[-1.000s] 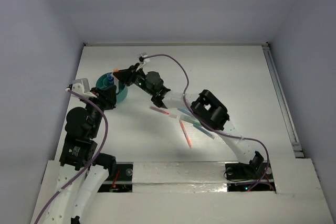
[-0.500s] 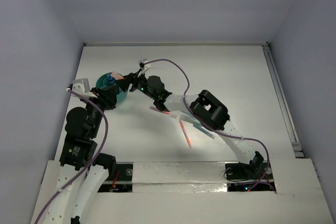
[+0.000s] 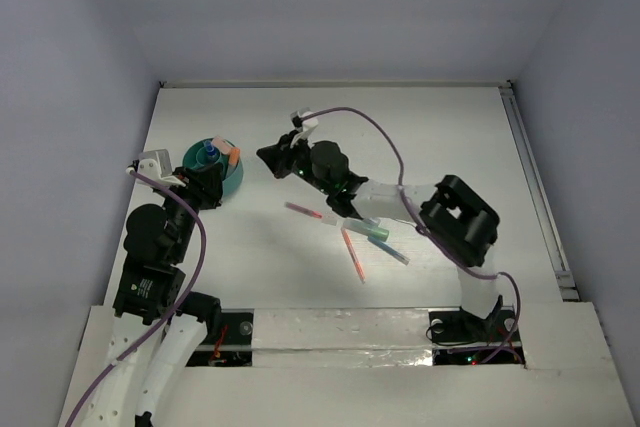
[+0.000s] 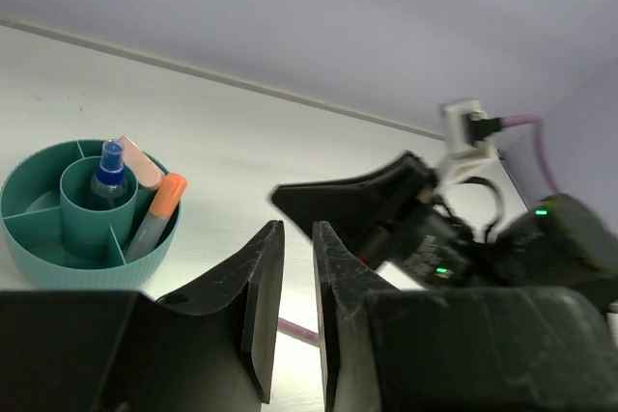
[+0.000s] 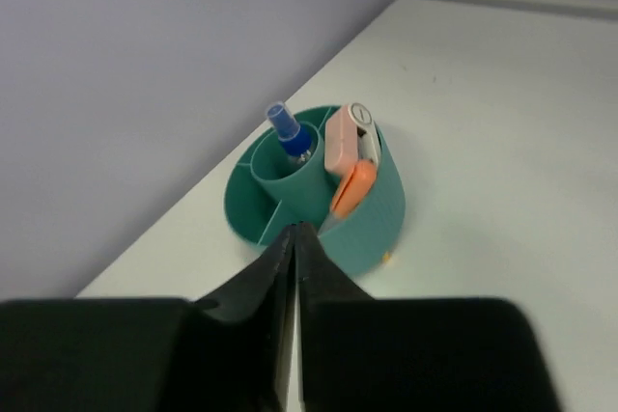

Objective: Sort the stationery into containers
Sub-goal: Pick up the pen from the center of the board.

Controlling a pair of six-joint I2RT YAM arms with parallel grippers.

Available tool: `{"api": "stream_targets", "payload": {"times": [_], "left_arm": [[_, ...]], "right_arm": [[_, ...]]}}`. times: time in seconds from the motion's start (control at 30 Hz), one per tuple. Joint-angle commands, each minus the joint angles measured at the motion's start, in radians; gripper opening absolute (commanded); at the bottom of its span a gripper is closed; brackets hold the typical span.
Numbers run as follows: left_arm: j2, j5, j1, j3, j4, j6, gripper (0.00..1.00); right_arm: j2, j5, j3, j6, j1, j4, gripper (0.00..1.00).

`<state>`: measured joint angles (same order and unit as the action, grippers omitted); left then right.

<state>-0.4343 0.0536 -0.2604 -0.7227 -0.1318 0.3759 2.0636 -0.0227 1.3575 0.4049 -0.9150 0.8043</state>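
Teal plastic, round and split into compartments, the pot (image 3: 237,177) sits at 10 o'clock on the white tabletop (image 3: 450,137). A white blue-capped tube (image 5: 286,132) stands upright in its centre well. In the outer ring, on the pot's 1 to 2 o'clock side in the top view, a pink marker (image 5: 346,142) with a white end and an orange-capped marker (image 4: 157,211) lean against the wall, touching each other. Whether a divider runs between them cannot be told.

At 6 o'clock from the pot, right at its rim, hangs the left end effector (image 4: 296,277). Its two black fingers stand almost together, with a thin bare slit between them and nothing gripped. The right end effector (image 3: 270,157) hovers at 3 o'clock from the pot, just beside it and apart from it, pointing towards it. In its own wrist view the fingers are pressed tip to tip into one wedge, clenched on nothing, with the pot straight ahead.

Five pieces lie loose on the tabletop at 4 o'clock from the pot, well apart from it. They are a pink pen (image 3: 303,211) nearest the pot, then an orange pen (image 3: 353,255), a teal marker (image 3: 366,232) tucked close under the right arm, a light blue marker partly under it, and a blue pen (image 3: 394,253) farthest out.
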Motion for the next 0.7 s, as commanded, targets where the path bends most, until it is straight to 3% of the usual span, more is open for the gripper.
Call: {"api": "stream_targets", "payload": {"times": [0.0,0.07,0.2,0.3,0.33,0.43,0.53,0.67], "left_arm": [[0.003,-0.012,-0.003,-0.015,0.047,0.000,0.16],[0.005,-0.012,-0.003,-0.017,0.047,0.001,0.16],[0.008,-0.014,-0.013,-0.017,0.047,-0.002,0.16],[0.009,-0.020,-0.013,-0.014,0.050,-0.002,0.16],[0.009,-0.021,-0.013,-0.014,0.049,-0.002,0.16],[0.009,-0.021,-0.013,-0.014,0.049,-0.002,0.16],[0.012,-0.021,-0.013,-0.011,0.050,-0.002,0.16],[0.017,-0.023,-0.013,-0.009,0.051,-0.002,0.16]], "right_arm": [[-0.158,-0.072,-0.107,-0.049,0.031,-0.213,0.02],[-0.250,-0.086,-0.172,-0.057,0.071,-0.343,0.00],[-0.355,-0.086,-0.193,-0.130,0.131,-0.827,0.01],[-0.373,-0.102,-0.186,-0.197,0.150,-1.061,0.24],[-0.372,-0.106,-0.179,-0.212,0.150,-1.102,0.37],[-0.338,-0.082,-0.150,-0.271,0.174,-1.215,0.60],[-0.289,-0.065,-0.121,-0.324,0.174,-1.258,0.70],[-0.215,-0.042,-0.071,-0.365,0.174,-1.300,0.71]]}}
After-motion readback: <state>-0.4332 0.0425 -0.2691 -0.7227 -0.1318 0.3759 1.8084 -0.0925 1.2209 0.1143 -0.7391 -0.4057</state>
